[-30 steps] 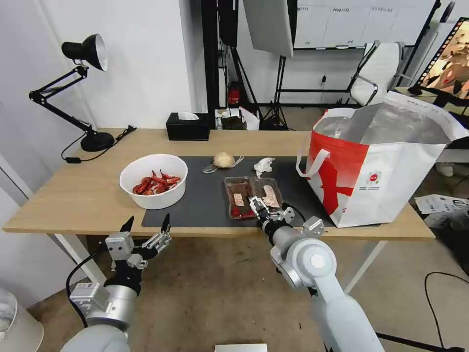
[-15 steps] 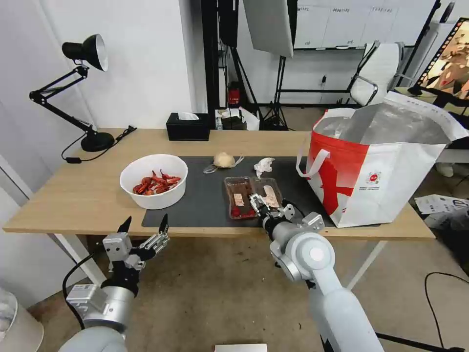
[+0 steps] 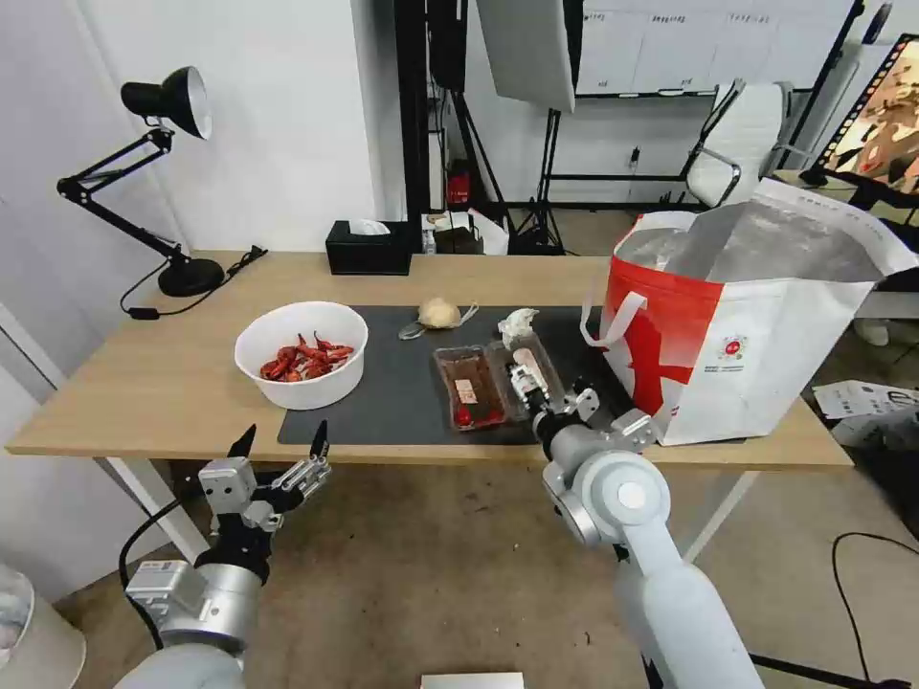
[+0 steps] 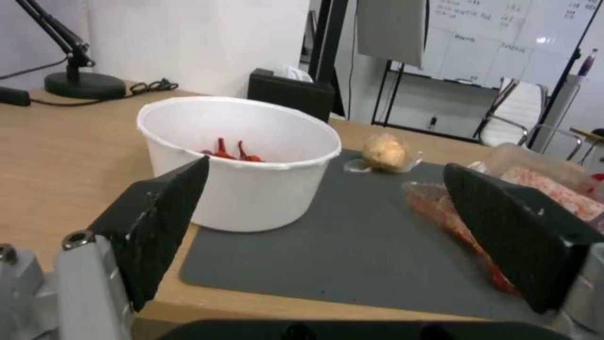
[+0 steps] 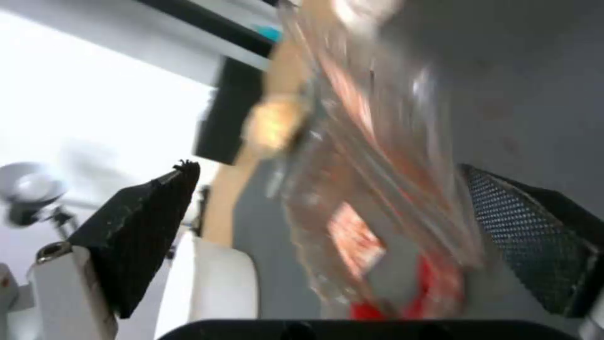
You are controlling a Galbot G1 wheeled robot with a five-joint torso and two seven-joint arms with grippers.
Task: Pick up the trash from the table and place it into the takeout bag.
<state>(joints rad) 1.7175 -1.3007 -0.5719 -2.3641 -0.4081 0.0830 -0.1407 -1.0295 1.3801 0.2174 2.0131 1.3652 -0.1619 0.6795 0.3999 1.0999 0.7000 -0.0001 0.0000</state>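
1. Head view shows the right gripper (image 3: 529, 381) at the clear plastic tray (image 3: 469, 385), which sits on the dark mat (image 3: 402, 402) just left of the takeout bag (image 3: 756, 335).
2. Its fingers are wide open on both sides of the tray and do not squeeze it yet.
3. The left gripper (image 3: 280, 450) waits in front of the table (image 3: 144, 383) edge, far left of the bag, open and holding nothing.
4. The white bowl (image 3: 302, 352), the beige lump (image 3: 438, 312) and the crumpled tissue (image 3: 517, 323) also lie left of the bag.
5. No trash is seen inside the bag, so it looks like all four pieces are left to do.
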